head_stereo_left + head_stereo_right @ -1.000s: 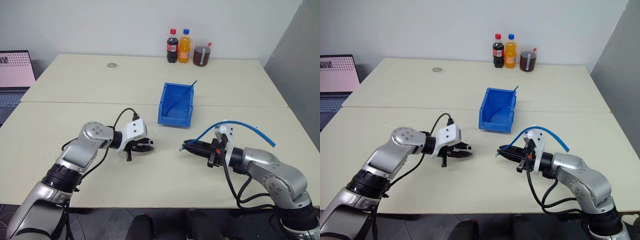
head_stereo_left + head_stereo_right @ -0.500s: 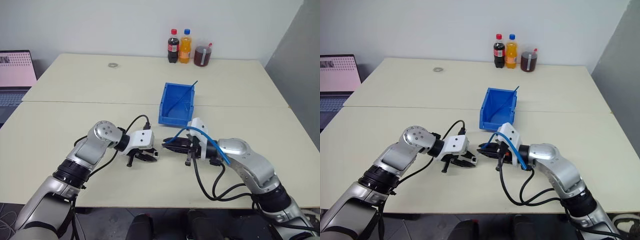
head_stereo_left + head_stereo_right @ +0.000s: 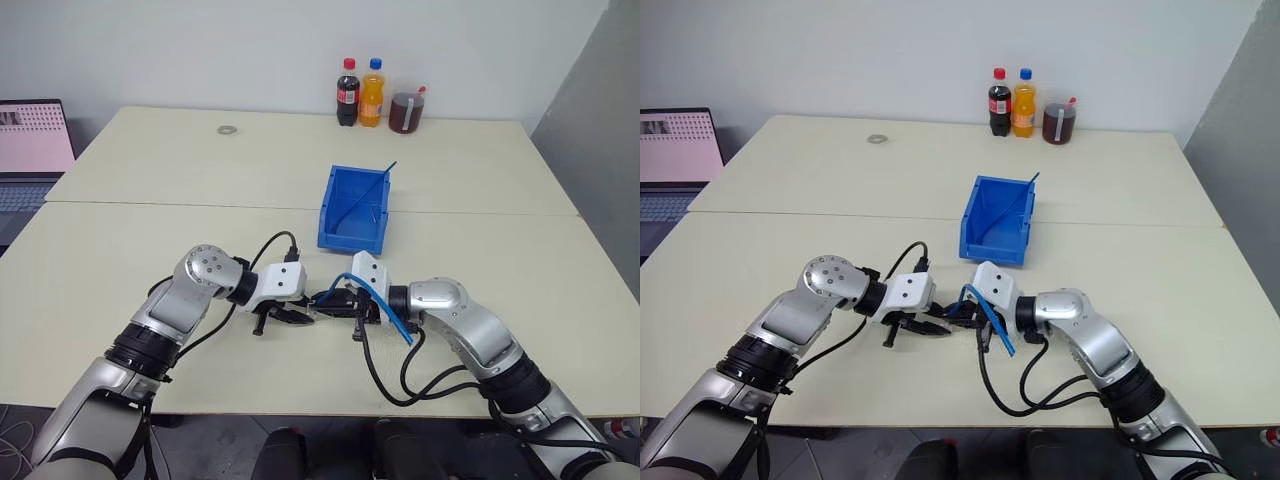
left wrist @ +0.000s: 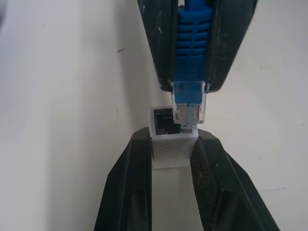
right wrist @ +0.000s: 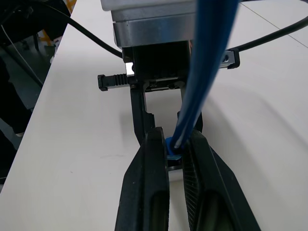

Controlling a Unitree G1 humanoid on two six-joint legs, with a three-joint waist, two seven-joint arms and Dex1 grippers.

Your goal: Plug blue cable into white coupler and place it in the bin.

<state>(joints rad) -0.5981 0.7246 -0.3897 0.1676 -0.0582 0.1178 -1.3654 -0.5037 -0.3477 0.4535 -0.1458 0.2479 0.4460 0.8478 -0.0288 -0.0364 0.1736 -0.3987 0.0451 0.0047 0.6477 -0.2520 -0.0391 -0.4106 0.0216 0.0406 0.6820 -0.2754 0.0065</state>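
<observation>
Above the cream tabletop (image 3: 150, 260), left gripper (image 4: 173, 159) jaws clamped the white coupler (image 4: 169, 144), while right gripper (image 4: 192, 72) jaws pinched the blue cable (image 4: 192, 29), its plug tip at the socket mouth, slightly offset sideways, axes nearly collinear.

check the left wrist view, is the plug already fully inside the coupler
No, the blue cable plug tip sits at the white coupler opening, off to one side.

No legible text anywhere. Dark soda bottle (image 3: 344, 92) has a red label, wording too small to read. Laptop screen (image 3: 32, 137) at table's left edge shows a pinkish window w/ dotted pattern, nothing readable.
</observation>
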